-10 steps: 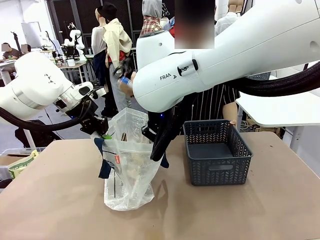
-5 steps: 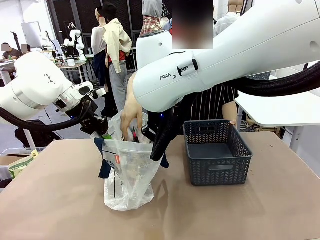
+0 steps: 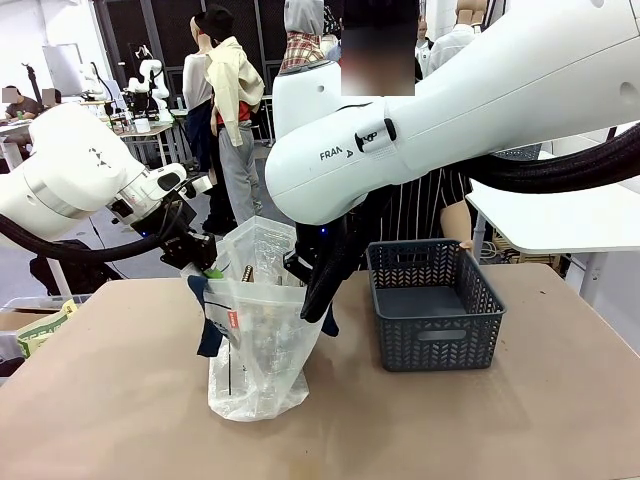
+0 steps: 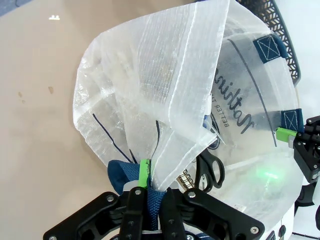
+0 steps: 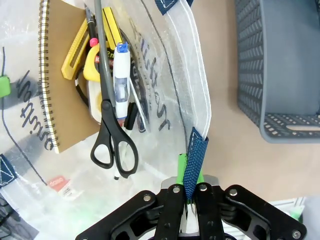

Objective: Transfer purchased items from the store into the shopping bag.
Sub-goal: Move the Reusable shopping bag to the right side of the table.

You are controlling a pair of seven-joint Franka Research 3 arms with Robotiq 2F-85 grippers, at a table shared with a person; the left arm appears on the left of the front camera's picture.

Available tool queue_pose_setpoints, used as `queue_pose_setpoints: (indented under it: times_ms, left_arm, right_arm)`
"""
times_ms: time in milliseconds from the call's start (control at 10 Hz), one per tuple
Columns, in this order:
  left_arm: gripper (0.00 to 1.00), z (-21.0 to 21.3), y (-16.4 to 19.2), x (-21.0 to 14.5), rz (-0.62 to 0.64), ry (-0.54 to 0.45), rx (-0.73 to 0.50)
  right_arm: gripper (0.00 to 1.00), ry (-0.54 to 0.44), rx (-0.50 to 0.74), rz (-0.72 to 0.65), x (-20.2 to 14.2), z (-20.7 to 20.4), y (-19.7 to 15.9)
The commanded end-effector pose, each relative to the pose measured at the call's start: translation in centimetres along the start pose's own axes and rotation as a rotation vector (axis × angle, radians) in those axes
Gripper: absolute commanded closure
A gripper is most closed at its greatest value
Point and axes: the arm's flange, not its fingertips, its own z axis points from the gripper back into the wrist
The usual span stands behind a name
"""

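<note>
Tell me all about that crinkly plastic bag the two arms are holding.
The shopping bag is translucent whitish woven-look plastic with navy handles and dark lettering. It stands upright on the table, mouth held open: the left gripper pinches one handle, the right gripper the other. Inside lie scissors, a spiral notebook and yellow tools.

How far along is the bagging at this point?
Nearly done, it seems. Done: scissors, a spiral notebook and a yellow cutter lie inside the shopping bag, and the mesh basket looks empty. In hand: the left gripper and right gripper pinch the bag's handles, holding it open. Left: apparently nothing to add.
</note>
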Motion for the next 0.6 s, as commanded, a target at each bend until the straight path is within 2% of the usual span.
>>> queue_pose_setpoints:
  times_ms: [0,100,200,500]
  left_arm:
    - [1.00,0.1,0.0,-0.2,0.003,-0.004,-0.002]
    - [1.00,0.0,0.0,0.0,0.000,0.000,0.000]
    - [0.88,-0.4,-0.4,0.0,-0.011,-0.010,-0.024]
    - [0.28,-0.7,-0.8,-0.5,-0.001,-0.029,-0.112]
  right_arm:
    - [1.00,0.000,0.000,0.000,0.0,0.0,0.0]
    - [1.00,0.007,0.000,0.018,-0.1,0.2,0.6]
    - [1.00,-0.001,0.016,0.024,0.0,0.4,1.2]
    - [1.00,-0.025,0.036,0.040,0.3,0.9,2.3]
